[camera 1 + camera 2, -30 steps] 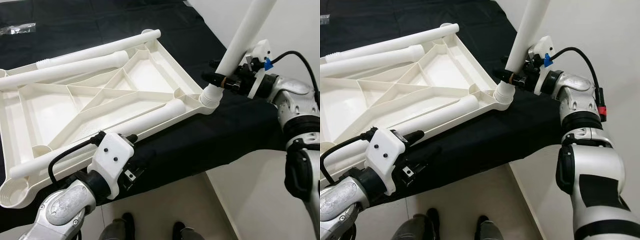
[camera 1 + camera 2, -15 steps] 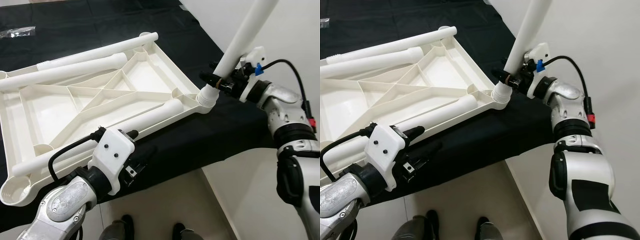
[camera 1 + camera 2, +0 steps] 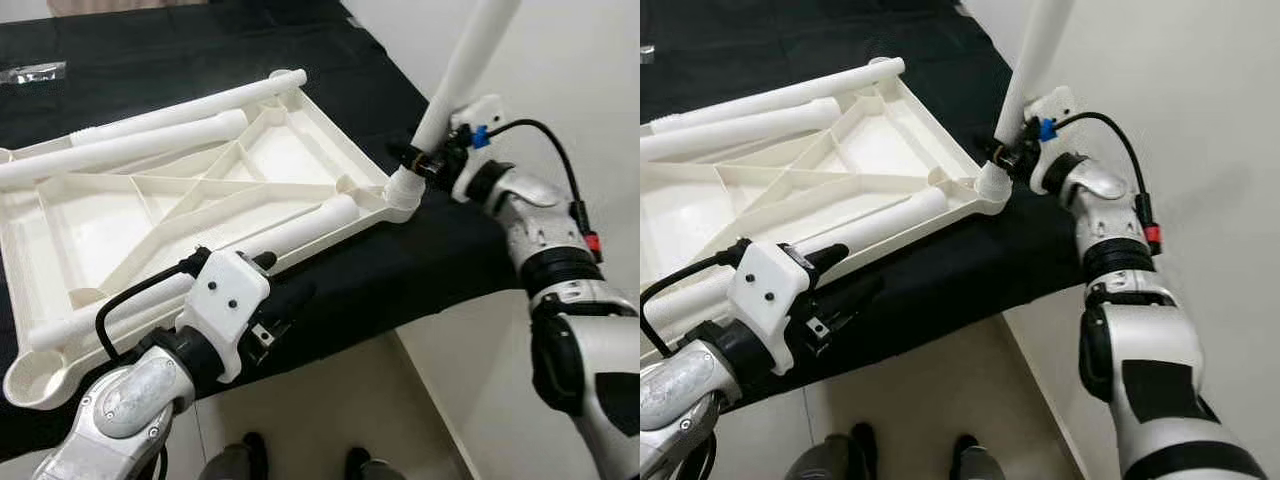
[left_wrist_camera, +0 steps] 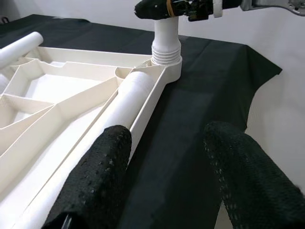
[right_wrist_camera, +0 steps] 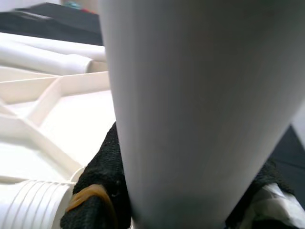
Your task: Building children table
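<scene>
A white plastic table top (image 3: 90,225) lies upside down on a black cloth. At its near right corner socket (image 3: 405,190) a white leg (image 3: 455,75) stands tilted, its ribbed end in the socket. My right gripper (image 3: 425,160) is shut on this leg just above the socket; the leg (image 5: 190,95) looms large in the right wrist view. A loose leg (image 3: 200,265) lies along the near rim. My left gripper (image 4: 167,138) is open at the front edge, one finger (image 4: 95,176) touching the rim beside that leg.
Two more white legs (image 3: 150,140) lie along the far side of the table top. A clear plastic bag (image 3: 35,72) is on the cloth at the far left. The cloth's edge drops to a tiled floor, where my feet (image 3: 245,450) show. A white wall stands to the right.
The camera has shifted a little. The right gripper keeps its hold, and the upright leg now stands somewhat steeper in the socket. The left gripper stays open at the front edge.
</scene>
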`<state>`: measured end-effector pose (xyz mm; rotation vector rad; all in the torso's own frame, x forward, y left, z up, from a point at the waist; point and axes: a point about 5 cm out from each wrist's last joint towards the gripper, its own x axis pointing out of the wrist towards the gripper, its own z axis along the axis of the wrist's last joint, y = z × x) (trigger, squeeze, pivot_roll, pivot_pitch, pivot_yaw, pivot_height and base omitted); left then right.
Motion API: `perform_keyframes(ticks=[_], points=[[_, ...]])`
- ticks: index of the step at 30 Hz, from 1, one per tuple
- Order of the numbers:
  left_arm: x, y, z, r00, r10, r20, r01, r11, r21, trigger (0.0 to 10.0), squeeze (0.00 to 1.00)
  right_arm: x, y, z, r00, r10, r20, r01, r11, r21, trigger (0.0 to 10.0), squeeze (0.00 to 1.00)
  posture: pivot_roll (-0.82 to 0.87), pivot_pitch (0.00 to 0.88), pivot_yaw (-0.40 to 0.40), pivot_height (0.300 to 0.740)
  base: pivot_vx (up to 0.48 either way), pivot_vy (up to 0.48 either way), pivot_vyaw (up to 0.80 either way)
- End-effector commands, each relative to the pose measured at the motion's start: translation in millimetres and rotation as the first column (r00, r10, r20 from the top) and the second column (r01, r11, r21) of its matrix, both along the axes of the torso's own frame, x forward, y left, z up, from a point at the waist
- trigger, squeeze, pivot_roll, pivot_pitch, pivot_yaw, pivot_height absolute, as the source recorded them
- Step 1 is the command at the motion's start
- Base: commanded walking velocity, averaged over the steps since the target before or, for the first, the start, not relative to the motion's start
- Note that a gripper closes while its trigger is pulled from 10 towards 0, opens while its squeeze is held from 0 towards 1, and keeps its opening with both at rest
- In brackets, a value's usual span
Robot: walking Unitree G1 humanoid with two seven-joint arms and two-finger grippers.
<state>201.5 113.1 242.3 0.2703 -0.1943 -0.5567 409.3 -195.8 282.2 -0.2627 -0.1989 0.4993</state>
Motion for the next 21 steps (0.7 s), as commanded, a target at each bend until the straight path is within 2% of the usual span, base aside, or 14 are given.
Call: perform_keyframes(ticks=[1, 3, 10, 14, 18, 21], points=[[-2.8, 0.6, 0, 1.000, 0.001, -0.004, -0.001, 1.000, 0.001, 10.0, 0.00, -1.7, -15.2, -58, 0.957, -0.133, -0.258, 0.120, 0.991, -0.065, 0.0, 0.00, 0.13, 0.342, -0.079, 0.740, 0.000, 0.000, 0.00], [-2.8, 0.2, 0, 1.000, 0.000, -0.002, 0.000, 1.000, 0.000, 10.0, 0.00, -0.7, -15.2, -57, 0.954, -0.158, -0.253, 0.144, 0.987, -0.074, 0.0, 0.00, 0.13, 0.342, -0.079, 0.740, 0.000, 0.000, 0.00], [-4.3, -1.7, 2, 1.000, -0.008, 0.003, 0.008, 1.000, -0.002, 10.0, 0.00, 4.7, -11.0, -47, 0.937, -0.191, -0.294, 0.201, 0.980, 0.003, 0.0, 0.00, 0.13, 0.342, -0.077, 0.740, 0.000, 0.000, 0.00], [-5.1, -2.7, 2, 1.000, -0.012, 0.005, 0.012, 1.000, -0.003, 10.0, 0.00, 7.7, -9.5, -43, 0.911, -0.236, -0.338, 0.271, 0.961, 0.059, 0.0, 0.00, 0.13, 0.342, -0.078, 0.740, 0.000, 0.000, 0.00], [-5.7, -2.6, 2, 1.000, -0.010, 0.005, 0.010, 1.000, -0.001, 10.0, 0.00, 9.1, -13.1, -38, 0.898, -0.285, -0.334, 0.338, 0.935, 0.111, 0.0, 0.00, 0.13, 0.342, -0.082, 0.740, 0.000, 0.000, 0.00], [-5.5, -1.9, 2, 1.000, -0.007, 0.005, 0.007, 1.000, 0.003, 10.0, 0.00, 8.6, -15.7, -43, 0.880, -0.303, -0.367, 0.379, 0.912, 0.155, 0.0, 0.00, 0.13, 0.340, -0.080, 0.740, 0.000, 0.000, 0.00]])
